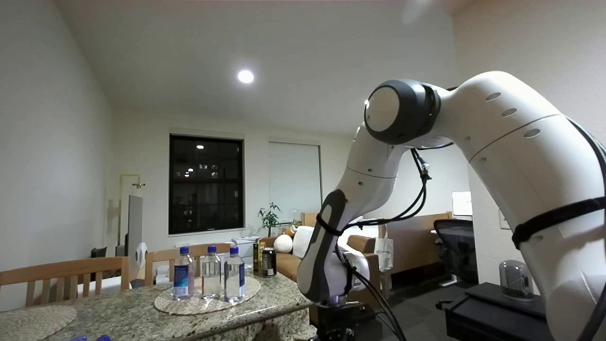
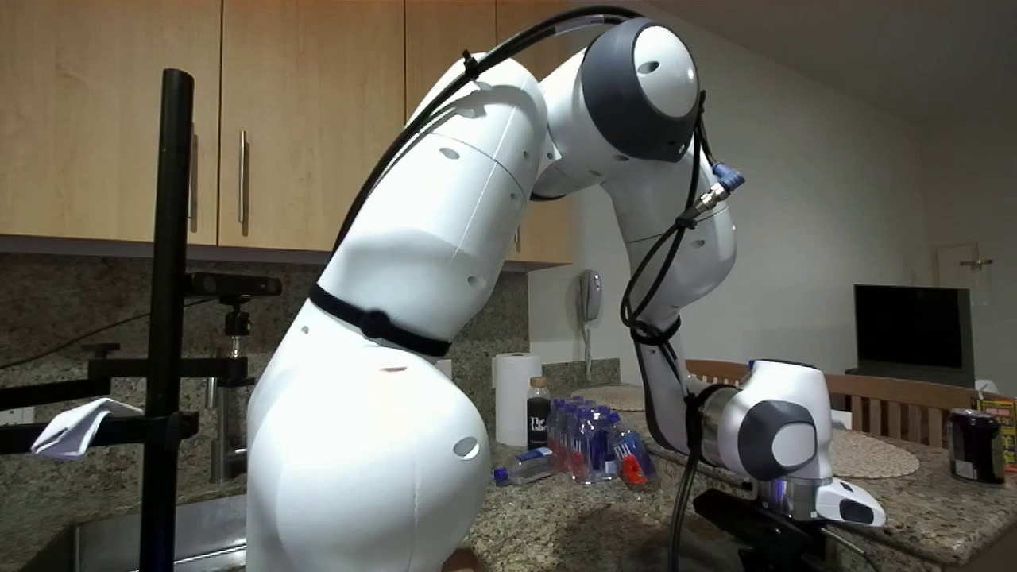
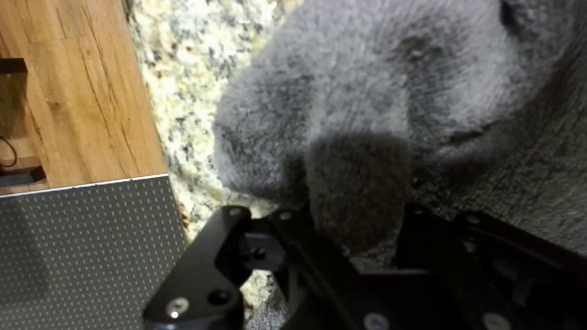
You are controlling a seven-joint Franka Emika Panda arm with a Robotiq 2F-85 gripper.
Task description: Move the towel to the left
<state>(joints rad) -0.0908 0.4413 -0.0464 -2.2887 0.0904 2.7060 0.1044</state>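
Towel (image 3: 367,82) and gripper (image 3: 357,224) meet near 5 o'clock in the wrist view: the jaws are closed on a thick fold, and much of the rest lies bunched on the counter (image 3: 183,105) from 12 to 2 o'clock. The grasp looks made, so the step in hand is probably to carry the towel left; which hour that is here, I cannot tell. Best to test the pinch with a small lift, since seemingly only one fold is caught and the loose part may drag or unfold. Then a low, slow, level sweep, not a jerk, should bring the bulk along. Towards 10 o'clock a strip of counter gives way to the floor (image 3: 87,114), so a towel led that way could slip over the edge. Farther off, in an exterior view, bottles (image 2: 589,449) cluster at 10 o'clock from the gripper and a can (image 2: 976,446) stands at 2; a sweep towards either should stop short of them
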